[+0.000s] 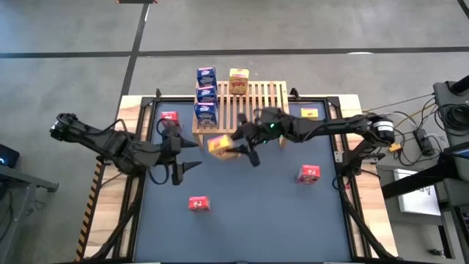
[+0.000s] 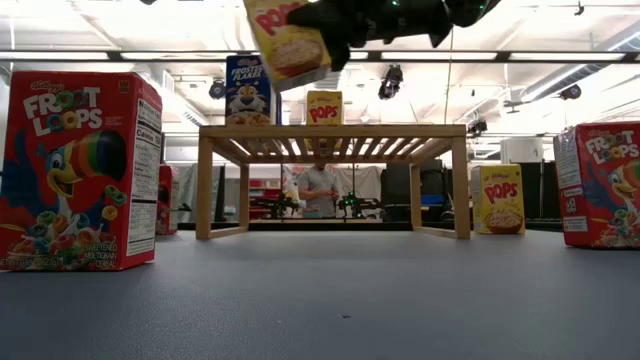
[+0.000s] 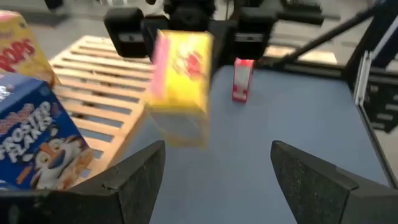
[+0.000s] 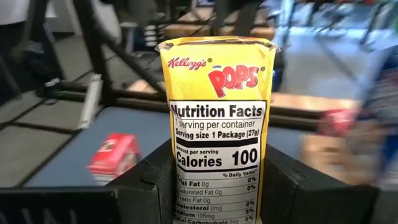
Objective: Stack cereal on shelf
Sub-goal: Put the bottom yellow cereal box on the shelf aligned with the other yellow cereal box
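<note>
Right gripper (image 1: 236, 144) is pinching a yellow Pops box (image 1: 220, 145), held off the table just in front of the shelf (image 1: 256, 99), near its left end. Three blue boxes (image 1: 206, 94) sit in a row along the shelf's left edge, another yellow box (image 1: 239, 79) at its far edge. Left gripper (image 1: 178, 170) is spread, empty, over the mat left of centre.

On shelf (image 1: 256, 103): three stacked-in-row boxes (image 1: 206, 95) at left edge, one box (image 1: 239, 81) behind centre.
Held box (image 1: 220, 145): above tabletop (image 1: 256, 198), before shelf.
Loose boxes: one (image 1: 169, 117) left of shelf, one (image 1: 309, 114) right, two (image 1: 198, 203) in front.
</note>
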